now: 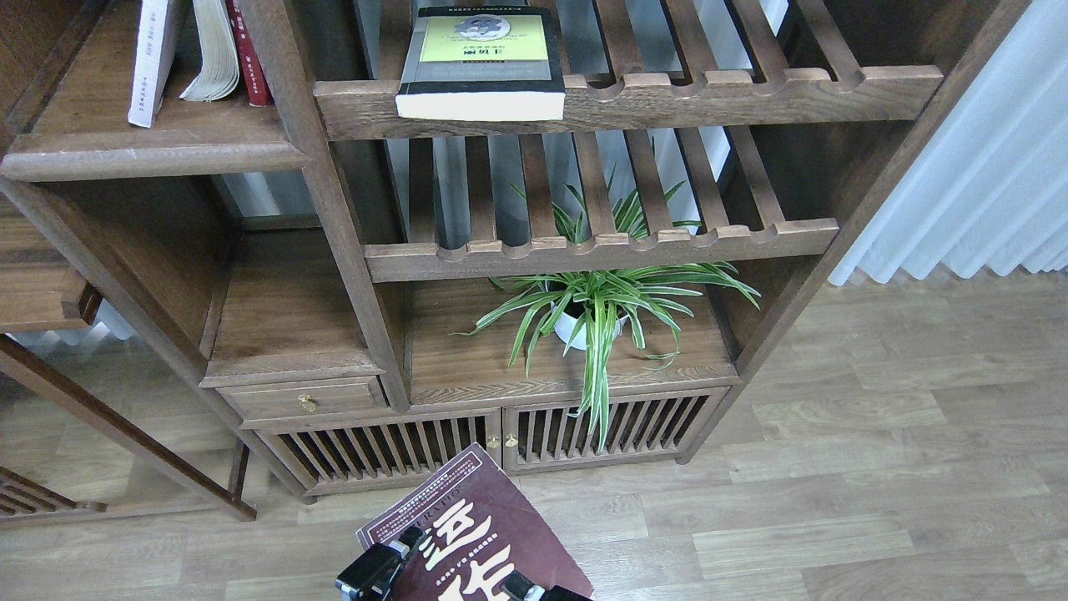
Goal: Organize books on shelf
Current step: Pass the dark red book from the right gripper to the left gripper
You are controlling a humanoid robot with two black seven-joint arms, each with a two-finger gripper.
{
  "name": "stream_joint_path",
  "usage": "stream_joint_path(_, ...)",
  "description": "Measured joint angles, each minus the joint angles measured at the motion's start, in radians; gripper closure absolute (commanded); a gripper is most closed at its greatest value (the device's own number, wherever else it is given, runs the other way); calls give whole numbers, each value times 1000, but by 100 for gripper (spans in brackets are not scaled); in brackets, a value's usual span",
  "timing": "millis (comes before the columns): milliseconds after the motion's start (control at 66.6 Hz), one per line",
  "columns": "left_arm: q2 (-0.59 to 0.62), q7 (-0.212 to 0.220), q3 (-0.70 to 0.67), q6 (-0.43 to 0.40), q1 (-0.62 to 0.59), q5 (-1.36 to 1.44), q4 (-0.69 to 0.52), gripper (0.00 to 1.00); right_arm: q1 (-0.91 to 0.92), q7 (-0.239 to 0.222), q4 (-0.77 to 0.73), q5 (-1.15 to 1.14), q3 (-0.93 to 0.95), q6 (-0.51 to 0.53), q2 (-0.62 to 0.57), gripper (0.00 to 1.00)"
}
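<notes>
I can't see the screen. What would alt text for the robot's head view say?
A maroon book with cream Chinese characters sits at the bottom edge between two black grippers, left and right. Behind stands a dark wooden shelf unit with a yellow-green book on a slatted rack and a potted plant.

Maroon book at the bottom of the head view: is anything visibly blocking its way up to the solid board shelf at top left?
Nothing visible does. The maroon book sits low over the floor; the shelf front is open right of the standing books.
</notes>
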Motion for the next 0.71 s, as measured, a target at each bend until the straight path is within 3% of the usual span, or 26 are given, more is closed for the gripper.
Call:
stream_joint_path(15,-1,3,-1,0,-3,0,1,100,0,0,-1,0,0,0,0,75)
stream_joint_path(30,-1,3,-3,0,-3,1,1,100,0,0,-1,0,0,0,0,61)
stream_joint_path(75,-1,5,-9,0,-5,3,0,100,1,0,-1,-2,0,0,0,39)
stream_joint_path(240,12,6,-83,0,-16,6,-18,100,7,0,-5,-73,13,0,-13,15)
stream_joint_path(585,161,10,-311,0,-17,112,-62,100,20,3,-24,-96,26,0,-33,10)
stream_joint_path(706,199,33,-387,0,-14,238,-58,100,31,4,-36,-96,26,0,-33,10)
